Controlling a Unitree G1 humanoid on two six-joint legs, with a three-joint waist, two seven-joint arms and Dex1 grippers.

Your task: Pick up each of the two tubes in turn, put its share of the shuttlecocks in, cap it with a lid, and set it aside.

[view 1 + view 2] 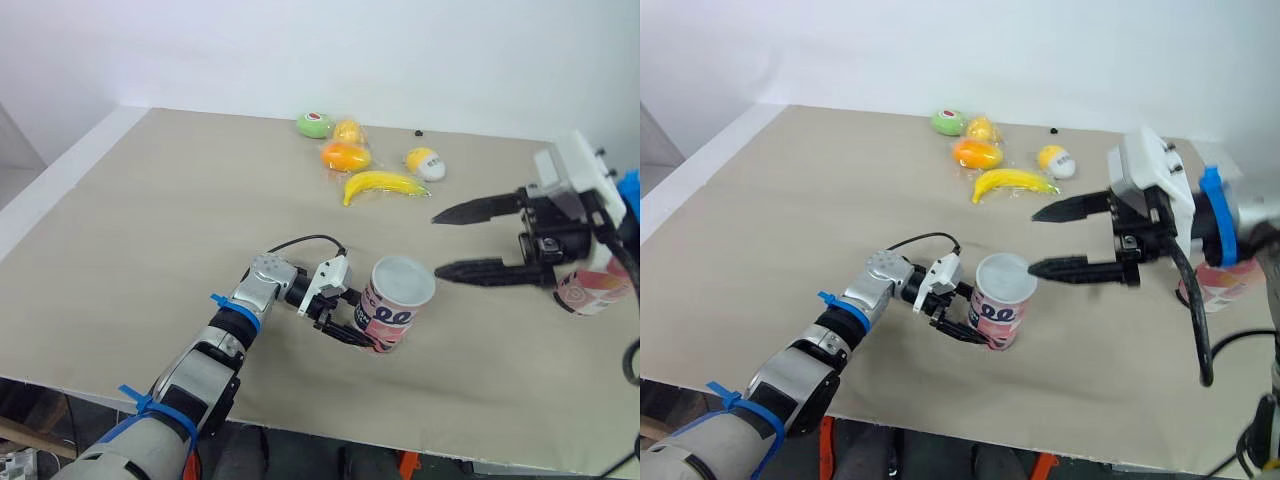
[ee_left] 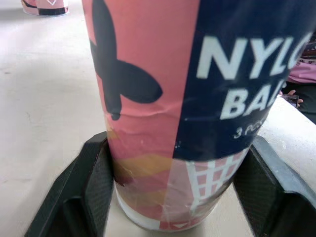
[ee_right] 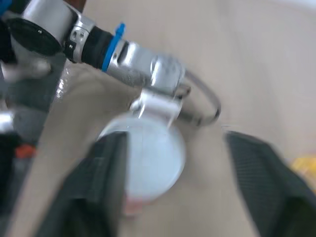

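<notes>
Standing upright on the beige table (image 1: 150, 220), near its front edge, the tube (image 1: 388, 320) is pink and navy, its long axis vertical, with a pale lid (image 1: 403, 280) covering its top. Its print reads "NYLO", "BA" and "3 P", the rest cut off. The left tool (image 1: 364, 322) is clamped on its lower half from the side. The right tool (image 1: 440, 243) hangs just beside the lid, fingers wide apart. A second tube (image 1: 590, 290) stands at the right. Toy fruit (image 1: 383, 183) lies at the far side, below a white wall (image 1: 300, 50).
</notes>
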